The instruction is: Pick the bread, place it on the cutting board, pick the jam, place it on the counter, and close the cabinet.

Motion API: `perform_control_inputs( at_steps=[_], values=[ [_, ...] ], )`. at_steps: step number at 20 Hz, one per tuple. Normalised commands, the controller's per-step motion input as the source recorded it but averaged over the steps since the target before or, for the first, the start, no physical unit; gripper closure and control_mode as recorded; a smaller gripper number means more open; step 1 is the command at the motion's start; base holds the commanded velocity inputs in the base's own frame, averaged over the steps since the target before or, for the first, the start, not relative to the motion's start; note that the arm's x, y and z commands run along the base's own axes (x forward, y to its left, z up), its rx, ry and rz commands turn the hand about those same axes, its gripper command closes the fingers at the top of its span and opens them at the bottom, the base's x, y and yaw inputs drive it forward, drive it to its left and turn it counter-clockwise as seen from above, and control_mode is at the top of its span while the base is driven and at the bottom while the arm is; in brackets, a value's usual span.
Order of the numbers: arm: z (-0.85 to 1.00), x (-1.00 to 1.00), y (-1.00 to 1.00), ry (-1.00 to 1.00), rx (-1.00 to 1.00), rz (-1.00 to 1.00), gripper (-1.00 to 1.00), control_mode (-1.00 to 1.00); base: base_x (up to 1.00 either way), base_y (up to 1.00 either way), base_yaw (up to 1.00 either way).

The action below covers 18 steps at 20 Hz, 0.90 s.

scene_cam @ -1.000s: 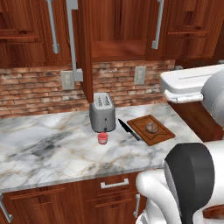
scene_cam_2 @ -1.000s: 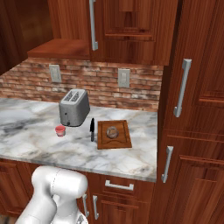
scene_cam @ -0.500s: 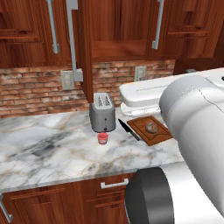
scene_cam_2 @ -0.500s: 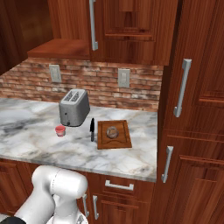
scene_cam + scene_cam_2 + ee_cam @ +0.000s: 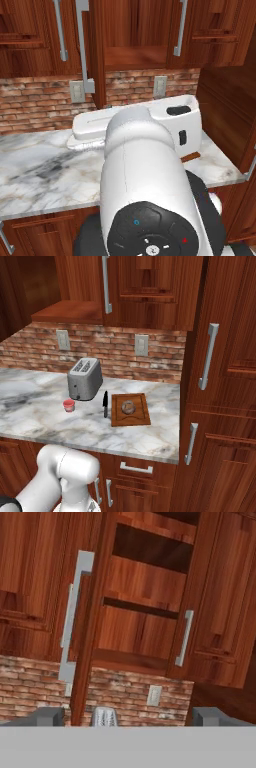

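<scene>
I'm looking at a kitchen done in dark reddish-brown wood. A red brick backsplash (image 5: 115,351) runs along the far wall, with two pale outlet plates (image 5: 141,345) set into it, one to the left and one further right. To the right stands a tall pantry unit (image 5: 225,381) with long silver bar handles (image 5: 207,356). Below, near me, are low drawers (image 5: 140,476) with short silver handles. Lighting is even and soft, with no hard shadows.
</scene>
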Motion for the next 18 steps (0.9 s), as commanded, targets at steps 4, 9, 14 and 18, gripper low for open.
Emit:
perform_control_inputs(
  at_steps=[4, 9, 14, 18],
  values=[
    [-0.22, 0.29, 0.65, 0.00, 0.00, 0.00, -1.00, -1.00, 0.00, 0.00, 0.00],
    [-0.17, 0.41, 0.41, 0.00, -0.03, -0.05, -1.00, -1.00, 0.00, 0.00, 0.00],
    [-0.14, 0.45, 0.25, 0.00, -0.01, -0.08, -1.00, -1.00, 0.00, 0.00, 0.00],
    [-0.08, 0.50, 0.19, -0.02, 0.00, -0.12, -1.00, -1.00, 0.00, 0.00, 0.00]
  ],
)
